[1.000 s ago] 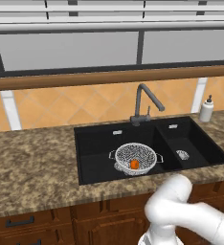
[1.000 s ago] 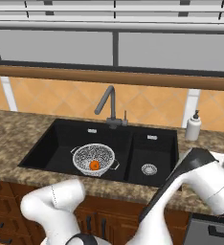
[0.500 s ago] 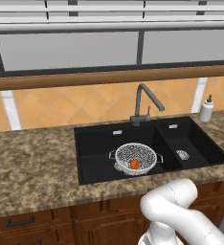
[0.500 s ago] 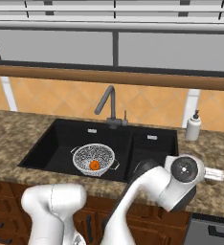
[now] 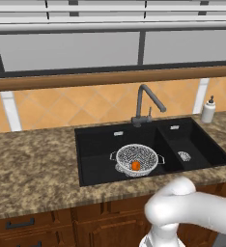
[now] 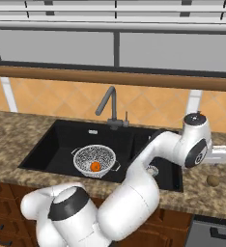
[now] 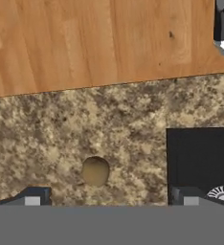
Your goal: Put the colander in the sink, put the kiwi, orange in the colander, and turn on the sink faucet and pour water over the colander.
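Moved since earlier: arm now over right counter [image 6: 221, 193] | fingers [image 7: 35, 196] spread apart, empty, above kiwi [image 7: 95, 171] | kiwi on counter right of sink [image 6: 47, 144] | orange [image 5: 135, 165] inside colander [image 5: 136, 157] in sink

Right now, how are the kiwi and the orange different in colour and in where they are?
The orange is bright orange; the kiwi is dull brown-tan. The orange lies inside the colander, which sits in the sink; the kiwi rests on the granite counter, outside the sink, with the gripper just above it, its two tips apart on either side. Both are small, rounded fruits of similar size.
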### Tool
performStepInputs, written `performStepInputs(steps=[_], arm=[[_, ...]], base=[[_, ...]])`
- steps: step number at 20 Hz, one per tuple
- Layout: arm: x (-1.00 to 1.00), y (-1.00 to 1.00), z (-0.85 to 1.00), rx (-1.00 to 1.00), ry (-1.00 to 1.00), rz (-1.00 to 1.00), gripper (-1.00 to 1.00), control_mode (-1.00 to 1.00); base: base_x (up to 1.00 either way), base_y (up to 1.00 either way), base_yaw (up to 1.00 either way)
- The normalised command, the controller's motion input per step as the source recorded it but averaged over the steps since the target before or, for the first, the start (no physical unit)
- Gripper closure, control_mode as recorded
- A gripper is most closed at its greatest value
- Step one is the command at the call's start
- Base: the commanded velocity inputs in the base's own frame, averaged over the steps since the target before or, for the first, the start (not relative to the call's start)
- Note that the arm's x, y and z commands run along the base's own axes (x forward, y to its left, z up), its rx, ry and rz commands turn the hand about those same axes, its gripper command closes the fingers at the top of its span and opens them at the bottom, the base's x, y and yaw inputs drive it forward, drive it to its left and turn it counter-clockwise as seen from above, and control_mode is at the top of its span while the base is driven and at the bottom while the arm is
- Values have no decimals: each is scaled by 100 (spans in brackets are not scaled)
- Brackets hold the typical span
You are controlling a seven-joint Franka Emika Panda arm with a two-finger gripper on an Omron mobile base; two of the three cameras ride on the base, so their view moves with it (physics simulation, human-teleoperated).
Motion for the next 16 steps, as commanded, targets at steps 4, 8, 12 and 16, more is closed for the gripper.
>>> performStepInputs(steps=[4,8,12,16], arm=[[27,-80,-44,25,18,0,-100,-100],[17,-54,-38,23,3,0,-100,-100],[20,-5,-48,6,0,0,-100,-100],[18,0,-59,0,0,-1,-100,-100]], base=[[0,0,0],[0,0,0],[0,0,0],[0,0,0]])
